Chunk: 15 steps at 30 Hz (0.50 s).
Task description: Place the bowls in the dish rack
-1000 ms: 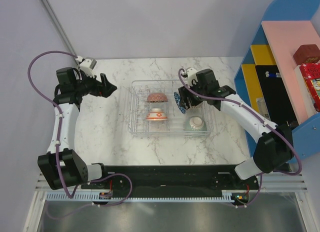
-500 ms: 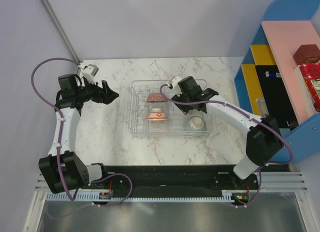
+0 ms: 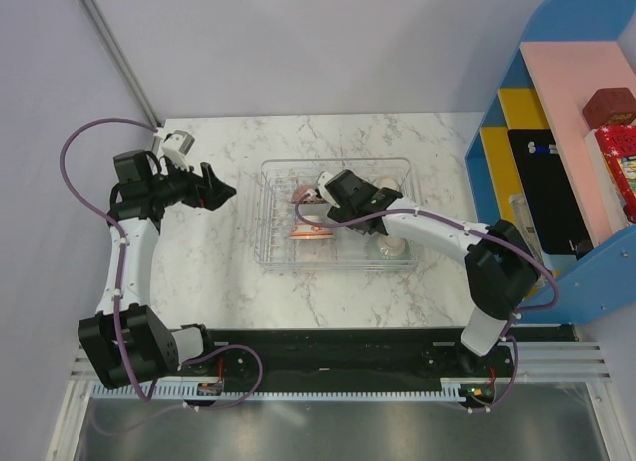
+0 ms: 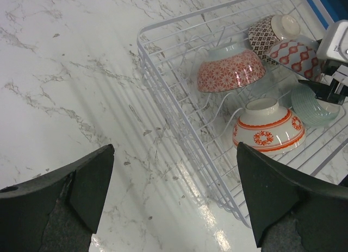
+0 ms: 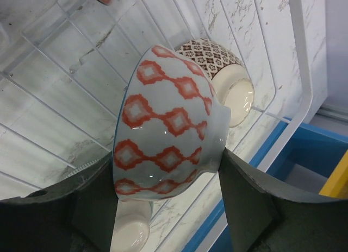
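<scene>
Right tool [image 5: 165, 182] grips a diamond-patterned bowl [image 5: 163, 127] half hiding a lattice bowl [image 5: 220, 59].

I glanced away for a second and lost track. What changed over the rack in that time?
The right pincer, shut on the red-diamond bowl throughout, turned and sank lower over the right half of the dish rack, next to the floral bowl. Nothing was let go. The left pincer stayed open beside the rack. The orange-banded bowl and pale green bowl lay unmoved.

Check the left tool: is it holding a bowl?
No, the left tool is open above the marble table, with nothing between its fingers.
</scene>
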Available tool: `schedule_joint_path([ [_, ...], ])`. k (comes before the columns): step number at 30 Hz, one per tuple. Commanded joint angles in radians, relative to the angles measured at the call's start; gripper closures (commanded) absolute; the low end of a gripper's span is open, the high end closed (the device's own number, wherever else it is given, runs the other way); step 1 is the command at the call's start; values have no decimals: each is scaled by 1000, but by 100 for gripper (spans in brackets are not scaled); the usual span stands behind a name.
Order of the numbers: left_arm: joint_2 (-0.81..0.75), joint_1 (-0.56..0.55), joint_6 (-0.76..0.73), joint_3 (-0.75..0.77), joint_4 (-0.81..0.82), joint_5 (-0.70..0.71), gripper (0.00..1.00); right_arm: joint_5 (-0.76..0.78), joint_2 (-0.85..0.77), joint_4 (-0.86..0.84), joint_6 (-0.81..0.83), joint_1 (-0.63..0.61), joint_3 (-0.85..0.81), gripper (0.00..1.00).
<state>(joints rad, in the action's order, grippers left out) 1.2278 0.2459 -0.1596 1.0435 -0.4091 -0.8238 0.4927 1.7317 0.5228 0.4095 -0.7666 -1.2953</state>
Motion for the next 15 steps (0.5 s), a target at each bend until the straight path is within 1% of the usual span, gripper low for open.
schedule_joint_path([
  [1, -17, 10, -21, -5, 35, -44, 0, 153, 20, -99, 83, -16, -12, 100],
  [15, -24, 13, -17, -16, 47, -51, 0, 153, 95, -119, 115, -76, 16, 100],
])
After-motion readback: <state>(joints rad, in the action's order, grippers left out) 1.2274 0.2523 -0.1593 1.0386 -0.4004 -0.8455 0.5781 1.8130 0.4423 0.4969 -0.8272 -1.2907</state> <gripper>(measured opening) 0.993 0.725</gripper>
